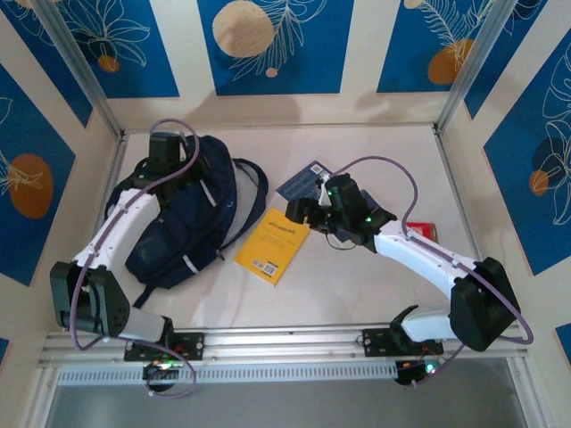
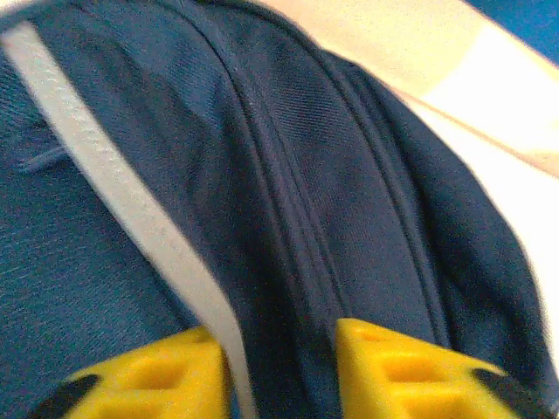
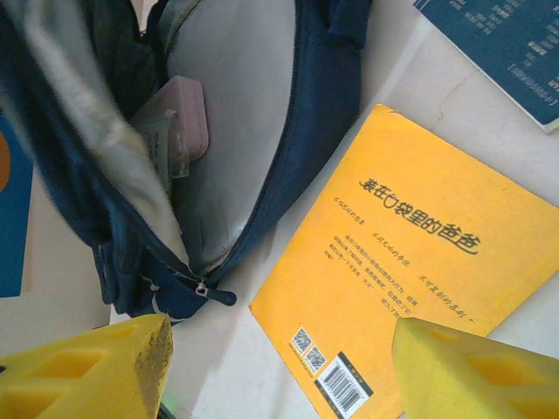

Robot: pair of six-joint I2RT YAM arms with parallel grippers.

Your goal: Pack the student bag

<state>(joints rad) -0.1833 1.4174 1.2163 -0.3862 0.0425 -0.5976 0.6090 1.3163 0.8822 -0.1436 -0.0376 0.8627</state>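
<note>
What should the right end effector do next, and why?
Probably lower the right end effector onto an edge of the yellow book and close. Its jaws hang open and empty above that book, which lies flat on the table beside the student bag's unzipped mouth, where a pink item sits inside.

Pale tabletop (image 1: 357,294), navy student bag (image 1: 178,245) at left, yellow book (image 1: 272,245) beside it, blue book (image 1: 300,183) behind, red item (image 1: 424,230) at right

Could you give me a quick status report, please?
Left gripper open on student bag seam. Right gripper open near yellow book. Bag unzipped, blue book outside too.
</note>
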